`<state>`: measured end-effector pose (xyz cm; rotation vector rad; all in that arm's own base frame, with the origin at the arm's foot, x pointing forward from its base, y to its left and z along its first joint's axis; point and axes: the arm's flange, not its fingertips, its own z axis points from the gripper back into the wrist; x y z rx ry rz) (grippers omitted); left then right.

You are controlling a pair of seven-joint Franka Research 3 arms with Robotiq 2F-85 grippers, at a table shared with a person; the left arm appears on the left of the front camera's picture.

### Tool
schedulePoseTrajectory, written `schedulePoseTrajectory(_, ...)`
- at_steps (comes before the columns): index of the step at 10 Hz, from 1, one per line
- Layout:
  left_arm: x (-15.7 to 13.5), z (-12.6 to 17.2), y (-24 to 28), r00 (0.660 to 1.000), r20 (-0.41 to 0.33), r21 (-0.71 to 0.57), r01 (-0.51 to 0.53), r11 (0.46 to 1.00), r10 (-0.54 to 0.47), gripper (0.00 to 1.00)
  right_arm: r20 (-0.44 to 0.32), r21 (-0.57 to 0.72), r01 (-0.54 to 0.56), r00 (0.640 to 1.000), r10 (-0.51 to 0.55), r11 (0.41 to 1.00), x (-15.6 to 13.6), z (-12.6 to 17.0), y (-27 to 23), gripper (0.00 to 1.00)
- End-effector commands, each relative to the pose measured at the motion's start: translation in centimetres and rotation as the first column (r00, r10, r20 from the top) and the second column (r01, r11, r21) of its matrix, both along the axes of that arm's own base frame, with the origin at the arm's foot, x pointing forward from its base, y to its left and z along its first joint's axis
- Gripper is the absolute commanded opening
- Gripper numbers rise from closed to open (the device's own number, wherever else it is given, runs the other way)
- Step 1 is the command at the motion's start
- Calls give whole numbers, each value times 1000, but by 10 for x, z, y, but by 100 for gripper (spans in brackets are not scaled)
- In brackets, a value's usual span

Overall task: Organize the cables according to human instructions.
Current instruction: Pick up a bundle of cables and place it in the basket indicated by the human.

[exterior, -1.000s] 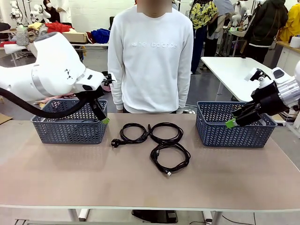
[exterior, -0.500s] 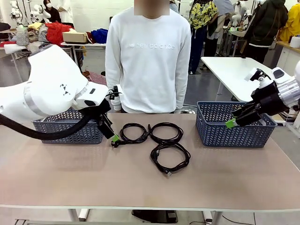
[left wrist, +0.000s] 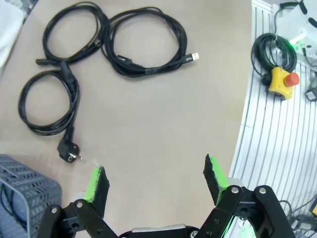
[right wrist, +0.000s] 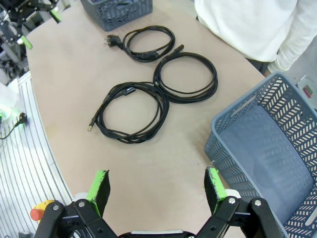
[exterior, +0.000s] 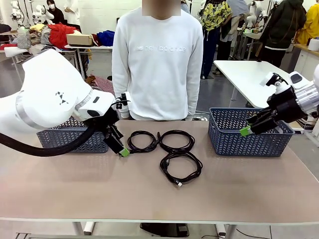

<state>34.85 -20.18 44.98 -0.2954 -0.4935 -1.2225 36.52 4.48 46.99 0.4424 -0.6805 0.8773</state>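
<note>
Three black cable coils lie mid-table. The left coil point(exterior: 142, 150) has a chunky round plug point(left wrist: 68, 152). Beside it is the middle coil point(exterior: 176, 131), and the front coil point(exterior: 181, 154) ends in a slim connector point(left wrist: 194, 56). My left gripper point(exterior: 122, 151) hangs open, well above the table, short of the left coil's plug; in the left wrist view its pads point(left wrist: 97, 181) are spread wide with nothing between them. My right gripper point(exterior: 245, 131) is open above the near left corner of the right basket point(exterior: 251, 142), which is empty inside point(right wrist: 267, 144).
A grey basket point(exterior: 75, 140) stands at the left behind my left arm, with a black cord showing inside it point(right wrist: 119, 4). A person in a white sweatshirt point(exterior: 157, 59) stands at the far edge, arms down. Bare tabletop lies in front of the coils.
My left arm swung right from above the left basket toward the left coil's plug. The right arm and the coils have not moved.
</note>
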Motion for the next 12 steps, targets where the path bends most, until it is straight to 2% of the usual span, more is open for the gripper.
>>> schedulePoseTrajectory(1, 1, 2, 1, 1000, 11, -3, -8, 1000, 8, 100, 20, 22, -22, 1000, 21, 1000, 5, -2, -1, 100)
schedulePoseTrajectory(12, 1, 2, 1, 1000, 11, -3, -8, 1000, 8, 100, 20, 22, -22, 1000, 21, 1000, 5, -2, -1, 100)
